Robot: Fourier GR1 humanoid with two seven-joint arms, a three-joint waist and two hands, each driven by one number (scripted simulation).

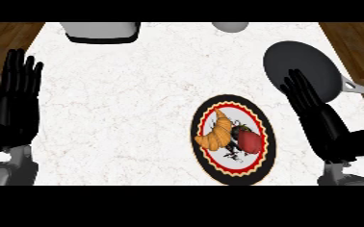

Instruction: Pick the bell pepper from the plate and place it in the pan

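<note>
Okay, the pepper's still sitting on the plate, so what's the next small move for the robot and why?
Probably swing the right hand left and down over the pepper. The pepper lies on the plate beside a croissant, and that hand is open, holding nothing, just right of the plate. The pan sits right behind it.
</note>
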